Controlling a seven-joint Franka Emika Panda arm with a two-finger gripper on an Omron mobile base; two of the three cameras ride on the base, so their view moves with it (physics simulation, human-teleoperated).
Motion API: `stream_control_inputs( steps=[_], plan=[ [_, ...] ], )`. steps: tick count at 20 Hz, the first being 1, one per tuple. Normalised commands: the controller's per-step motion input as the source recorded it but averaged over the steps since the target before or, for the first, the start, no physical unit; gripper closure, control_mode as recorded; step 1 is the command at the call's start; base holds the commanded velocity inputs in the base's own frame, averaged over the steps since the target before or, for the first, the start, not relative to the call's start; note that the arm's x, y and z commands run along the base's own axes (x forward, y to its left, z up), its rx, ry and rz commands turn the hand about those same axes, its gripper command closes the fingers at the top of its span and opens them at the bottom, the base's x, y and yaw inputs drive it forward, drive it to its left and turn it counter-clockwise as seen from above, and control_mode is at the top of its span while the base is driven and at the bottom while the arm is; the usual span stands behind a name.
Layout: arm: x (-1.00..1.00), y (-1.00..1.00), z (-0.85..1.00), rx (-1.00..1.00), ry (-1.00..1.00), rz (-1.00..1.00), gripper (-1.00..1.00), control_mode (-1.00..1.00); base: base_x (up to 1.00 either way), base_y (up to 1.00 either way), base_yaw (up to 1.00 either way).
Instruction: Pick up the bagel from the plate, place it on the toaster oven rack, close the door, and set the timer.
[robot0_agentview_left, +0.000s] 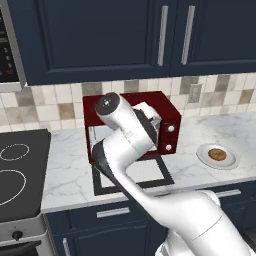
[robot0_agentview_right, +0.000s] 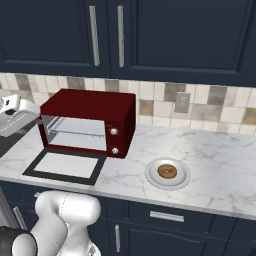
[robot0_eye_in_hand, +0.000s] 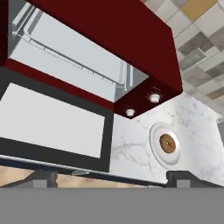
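The bagel lies on the plate, lower centre-right of the right base view, on the marble counter and well apart from the toaster oven, which stands at centre-left of that frame. The same bagel and plate appear at the right edge of the left base view, and in the hand view the bagel sits on its plate at lower right, to the right of the two white knobs on the oven's control panel. The door is fully lowered, lying flat on the counter in front of the cavity, its pale glass facing up. Inside the cavity the toaster oven rack is seen at upper left of the hand view, bare. The gripper is released, its two dark fingers standing wide apart at the bottom of the hand view, holding nothing, positioned over the front edge of the lowered door. The white arm crosses the centre of the left base view, in front of the oven. Dark blue cabinets run above the tiled backsplash.
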Motion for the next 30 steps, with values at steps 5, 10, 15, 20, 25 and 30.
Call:
stream_control_inputs(
  steps=[5,10,15,20,25,30],
  plan=[
    [-0.01,0.43,-0.28,-0.12,-0.03,0.03,-1.0,-1.0,0.0,0.0,0.0],
    [0.01,0.19,-0.39,-0.02,-0.02,0.0,-1.0,-1.0,0.0,0.0,0.0],
    [0.21,0.05,-0.39,-0.01,-0.01,0.03,-1.0,-1.0,0.0,0.0,0.0],
    [0.46,0.02,-0.31,-0.09,0.01,0.05,-1.0,-1.0,0.0,0.0,0.0],
    [0.54,0.01,-0.27,-0.13,0.03,0.09,-1.0,-1.0,0.0,0.0,0.0],
    [0.54,0.05,-0.27,-0.12,0.01,0.09,-1.0,-1.0,0.0,0.0,0.0]
  ],
)
